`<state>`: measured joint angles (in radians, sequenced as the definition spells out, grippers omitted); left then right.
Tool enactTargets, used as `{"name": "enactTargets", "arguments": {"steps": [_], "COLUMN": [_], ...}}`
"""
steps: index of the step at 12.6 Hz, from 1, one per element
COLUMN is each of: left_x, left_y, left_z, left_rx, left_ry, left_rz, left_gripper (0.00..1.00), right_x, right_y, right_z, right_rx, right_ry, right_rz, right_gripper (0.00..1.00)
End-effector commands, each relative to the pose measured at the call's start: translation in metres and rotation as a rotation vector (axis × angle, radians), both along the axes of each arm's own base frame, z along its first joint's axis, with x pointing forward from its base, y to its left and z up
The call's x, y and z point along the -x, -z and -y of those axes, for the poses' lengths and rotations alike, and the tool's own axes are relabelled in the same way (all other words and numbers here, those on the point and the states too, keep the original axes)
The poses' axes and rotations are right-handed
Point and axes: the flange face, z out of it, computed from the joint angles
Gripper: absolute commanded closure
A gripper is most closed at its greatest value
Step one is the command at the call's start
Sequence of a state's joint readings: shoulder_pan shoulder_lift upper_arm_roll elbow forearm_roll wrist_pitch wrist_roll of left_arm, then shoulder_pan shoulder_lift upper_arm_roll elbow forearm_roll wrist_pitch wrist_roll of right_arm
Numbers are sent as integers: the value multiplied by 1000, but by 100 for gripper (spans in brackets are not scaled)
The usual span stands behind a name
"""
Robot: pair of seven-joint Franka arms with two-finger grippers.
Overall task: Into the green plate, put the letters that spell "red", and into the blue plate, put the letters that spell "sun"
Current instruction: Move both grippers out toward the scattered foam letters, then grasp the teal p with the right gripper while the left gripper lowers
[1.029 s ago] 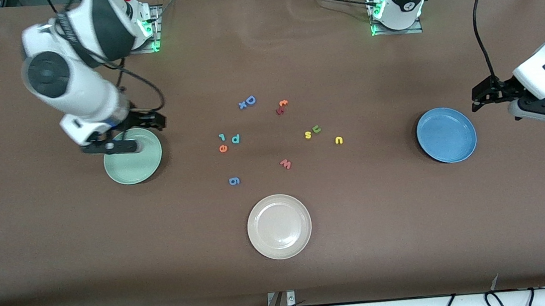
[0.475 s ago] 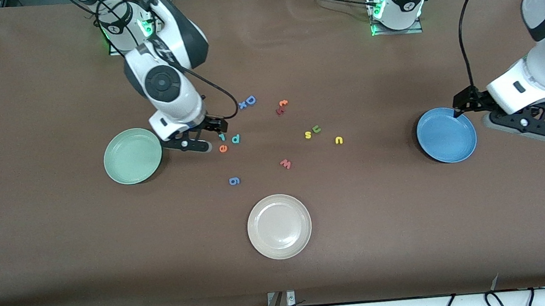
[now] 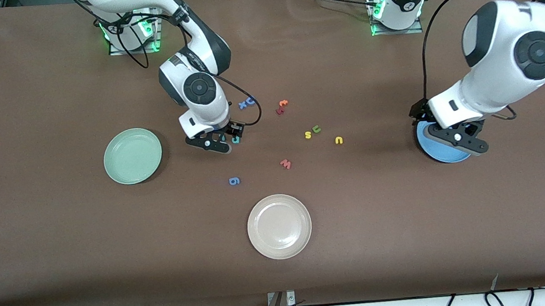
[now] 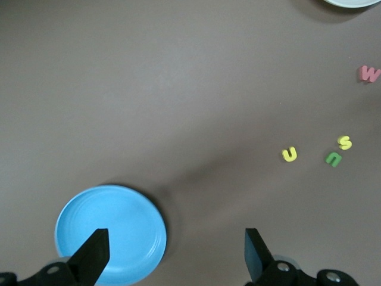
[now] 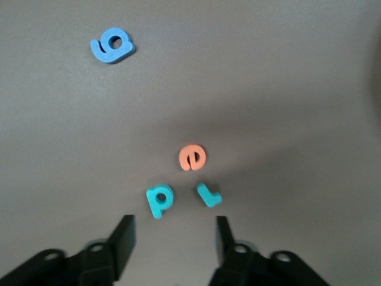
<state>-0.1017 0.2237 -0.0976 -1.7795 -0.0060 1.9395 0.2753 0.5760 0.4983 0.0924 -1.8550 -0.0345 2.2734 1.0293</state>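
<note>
right gripper (image 5: 172, 235) frame bottom, fingers apart, empty, over teal "d" (image 5: 159, 200), "r" (image 5: 208, 195), orange "e" (image 5: 192, 157) | left gripper (image 4: 175, 253) wide, empty, over blue plate (image 4: 119, 229) | green plate (image 3: 133, 156) centre-left, empty | "s" (image 3: 308, 134), "u" (image 3: 316, 129), "n" (image 3: 339, 140) mid-table

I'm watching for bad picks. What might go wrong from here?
The teal "d", teal "r" and orange "e" lie close together under the right hand, so closing may nudge or catch a neighbour. The left hand hangs open over the blue plate, away from the "sun" letters.
</note>
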Motion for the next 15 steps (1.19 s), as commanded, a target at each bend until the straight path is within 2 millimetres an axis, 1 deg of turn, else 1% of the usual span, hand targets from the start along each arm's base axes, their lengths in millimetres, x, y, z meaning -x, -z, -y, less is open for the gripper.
{"name": "enactTargets", "arguments": {"steps": [1,2,3,4,5,6,8,9,11,14,15], "left_x": [13,18,25,30,34,37,46,47,49,54,56], "left_y": [50,66,75,80,87,94,121,133,153,183,188], "left_z": [28,29,38,45,54,65,96,106,118,139,143], "left_rx": [27,30,58,84,86,82,63,62,52,56,52], "left_ry": [22,-16,-87,-166,-209,-225,-259,-276,-336,-348,-362], "left_rz": [15,14,-14,-39,-58,-65,-93,-90,-97,-84,-88], "left_gripper": [0,0,0,0,0,0,0,1,1,2,7], "right_x": [4,8,11,15,16,16,24,26,33,28,27], "right_y": [23,31,43,52,58,58,63,68,69,69,69], "right_z": [-7,-7,-4,-4,-4,-4,-11,-12,-18,-13,-13], "right_rx": [-5,-24,-42,-58,-60,-60,-55,-50,-48,-44,-43], "right_ry": [29,26,26,25,23,22,6,0,-14,-6,-7], "right_rz": [41,57,76,90,89,89,82,76,73,80,81], "right_gripper": [45,45,45,46,46,46,46,47,53,53,53]}}
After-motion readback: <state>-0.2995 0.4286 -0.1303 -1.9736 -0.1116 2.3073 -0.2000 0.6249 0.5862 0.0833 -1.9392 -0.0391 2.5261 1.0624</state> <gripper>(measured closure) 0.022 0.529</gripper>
